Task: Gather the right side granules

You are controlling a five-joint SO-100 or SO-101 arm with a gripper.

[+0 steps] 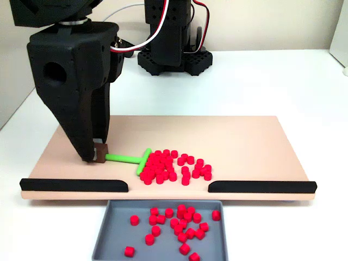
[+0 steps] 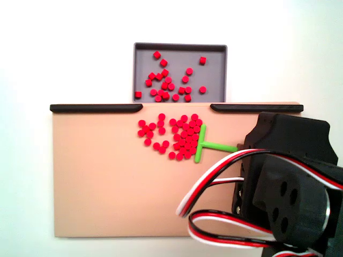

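We see the black two-finger pincer (image 1: pixel 99 154) pointing down at the pale tan flat board (image 1: pixel 261 147), closed on the handle end of the bright green T-shaped plastic stick (image 1: pixel 130 159). In both fixed views the stick reaches away from the pincer with its crossbar at the far end, touching the nearest edge of a heap of tiny bright red cylindrical plastic granules (image 1: pixel 171 167). The heap lies on the board just beyond that crossbar, near the gap between the two black strip rails (image 1: pixel 73 185) along the board's edge. Past the gap, further from the pincer, sits the shallow grey rectangular tray (image 1: pixel 106 234), with more red granules loose in it. The board rests on the white table (image 1: pixel 272 81).

We judge the granules to be light, hard and smooth, so they will likely roll or scatter if struck quickly, and a few may slip round the crossbar's ends. They are far too small to pinch one by one; the stick is the thing to hold, by its handle, as now. We would push slowly and keep the crossbar flat on the board, square to the heap.
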